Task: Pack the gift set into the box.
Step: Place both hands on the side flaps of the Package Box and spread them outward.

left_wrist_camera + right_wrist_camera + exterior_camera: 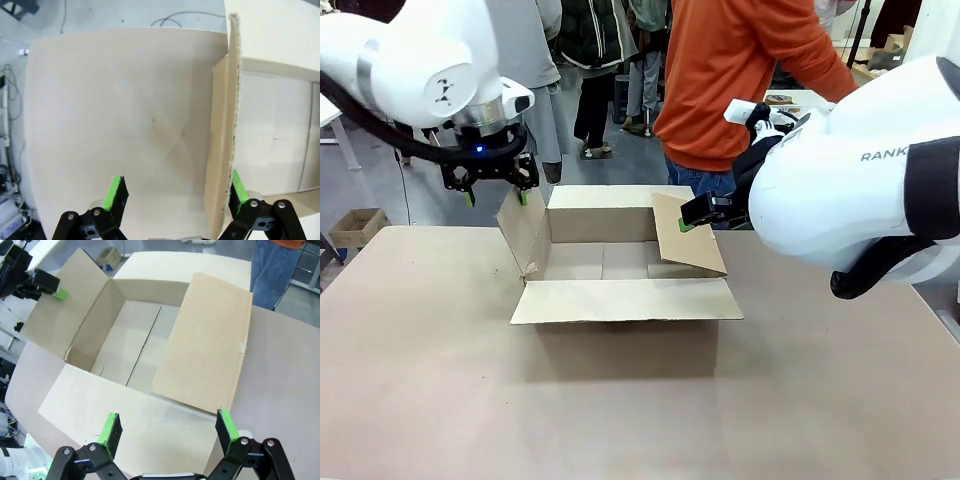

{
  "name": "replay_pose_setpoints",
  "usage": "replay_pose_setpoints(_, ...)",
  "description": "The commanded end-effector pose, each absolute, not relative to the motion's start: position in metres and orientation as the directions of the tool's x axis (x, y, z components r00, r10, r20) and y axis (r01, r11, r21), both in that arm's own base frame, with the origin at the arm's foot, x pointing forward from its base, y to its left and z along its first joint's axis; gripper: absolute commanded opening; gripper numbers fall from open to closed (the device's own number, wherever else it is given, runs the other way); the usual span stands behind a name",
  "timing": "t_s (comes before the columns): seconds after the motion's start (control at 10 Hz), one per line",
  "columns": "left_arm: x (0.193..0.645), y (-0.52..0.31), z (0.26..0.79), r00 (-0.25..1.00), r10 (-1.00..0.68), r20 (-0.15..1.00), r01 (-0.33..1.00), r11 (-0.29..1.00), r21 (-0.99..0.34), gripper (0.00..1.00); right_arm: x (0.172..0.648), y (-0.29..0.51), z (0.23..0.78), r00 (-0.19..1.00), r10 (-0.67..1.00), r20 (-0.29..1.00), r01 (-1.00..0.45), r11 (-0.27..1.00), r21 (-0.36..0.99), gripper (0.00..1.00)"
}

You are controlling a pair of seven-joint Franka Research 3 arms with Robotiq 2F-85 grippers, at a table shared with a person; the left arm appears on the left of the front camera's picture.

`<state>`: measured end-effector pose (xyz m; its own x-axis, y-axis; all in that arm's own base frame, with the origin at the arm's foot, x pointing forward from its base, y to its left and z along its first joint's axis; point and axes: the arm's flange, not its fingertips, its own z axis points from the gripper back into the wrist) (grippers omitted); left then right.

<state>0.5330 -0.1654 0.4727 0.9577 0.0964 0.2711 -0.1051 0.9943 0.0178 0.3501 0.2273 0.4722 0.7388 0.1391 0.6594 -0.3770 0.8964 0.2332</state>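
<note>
Two black two-finger tools with green pads attend the side flaps of a shallow brown corrugated cardboard box [620, 300], which sits open in the middle of the pale brown table [420, 400]. The left tool [495, 198] is spread wide and straddles the top edge of the left flap [525, 235], which stands nearly upright. The edge lies close to one pad, unclamped. The near flap is folded out flat, and the box floor is bare cardboard. The right flap [685, 240] leans inward over the opening, with the right tool [169, 426] likewise released, both fingers clear of the flap. By my judgement the box is opened, but packing the gift set is not yet begun.
</note>
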Motion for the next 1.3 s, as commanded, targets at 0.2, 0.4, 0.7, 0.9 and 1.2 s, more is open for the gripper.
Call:
replay_pose_setpoints(0.2, 0.531, -0.102, 0.441, 0.955, 0.140, 0.260, -0.107, 0.985, -0.135, 1.00, 0.351, 0.227, 0.474, 0.728, 0.144, 0.671, -0.381, 0.898, 0.221, 1.00)
replay_pose_setpoints(0.4, 0.540, -0.085, 0.417, 0.965, 0.121, 0.234, -0.044, 0.949, -0.312, 1.00, 0.351, 0.227, 0.474, 0.728, 0.144, 0.671, -0.381, 0.898, 0.221, 1.00)
replay_pose_setpoints(0.7, 0.538, -0.099, 0.437, 0.958, 0.149, 0.246, -0.122, 0.985, -0.123, 1.00, 0.351, 0.227, 0.474, 0.728, 0.144, 0.671, -0.381, 0.898, 0.221, 1.00)
replay_pose_setpoints(0.9, 0.538, -0.099, 0.437, 0.958, 0.149, 0.246, -0.122, 0.985, -0.123, 1.00, 0.350, 0.227, 0.472, 0.738, 0.139, 0.660, -0.377, 0.896, 0.233, 1.00)
replay_pose_setpoints(1.2, 0.538, -0.099, 0.437, 0.958, 0.149, 0.246, -0.122, 0.985, -0.123, 1.00, 0.423, 0.302, 0.517, 0.886, 0.350, 0.305, -0.370, 0.929, 0.007, 1.00)
